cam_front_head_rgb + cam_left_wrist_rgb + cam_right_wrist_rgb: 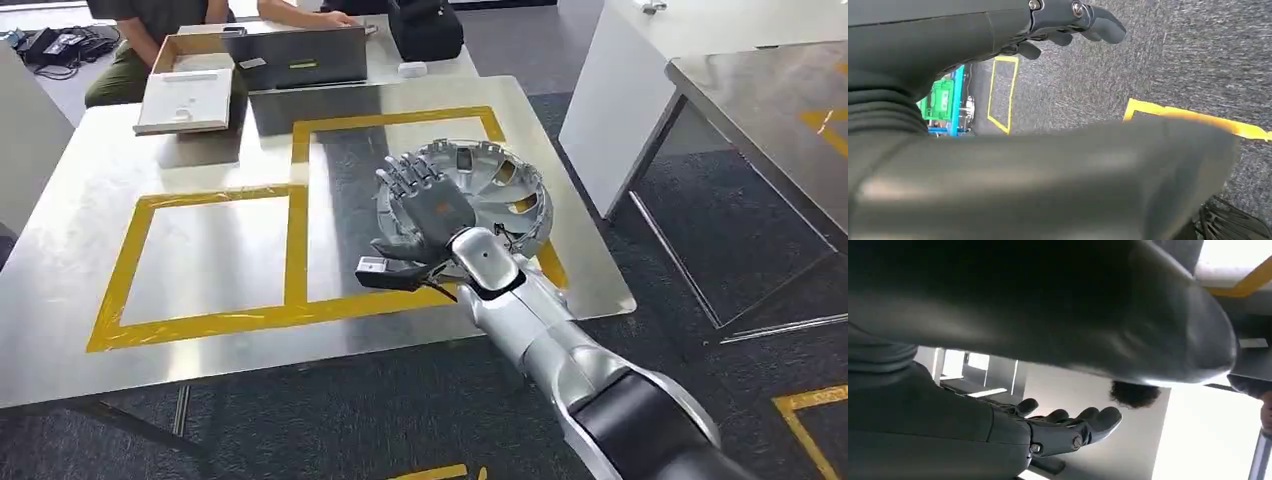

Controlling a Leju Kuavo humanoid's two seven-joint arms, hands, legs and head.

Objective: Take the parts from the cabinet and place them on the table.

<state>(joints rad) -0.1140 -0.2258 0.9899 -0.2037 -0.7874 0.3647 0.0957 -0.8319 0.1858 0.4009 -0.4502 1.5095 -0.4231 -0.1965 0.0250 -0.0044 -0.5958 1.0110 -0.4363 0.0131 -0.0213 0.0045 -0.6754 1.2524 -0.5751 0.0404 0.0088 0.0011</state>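
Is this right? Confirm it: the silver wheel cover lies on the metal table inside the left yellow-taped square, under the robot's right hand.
Not quite. In the head view the wheel cover lies in the right yellow-taped square of the metal table, overlapping its right edge, with the right hand above it. The left square holds nothing.

No text, label, brand, number or sign can be read on anything here.

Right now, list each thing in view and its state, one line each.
Wheel cover: flat on the table, partly inside the taped yellow box.
Right robot hand: fingers apart, over the cover's near rim.
Left robot hand: holds nothing, hanging above the carpet.
Cardboard box: open.
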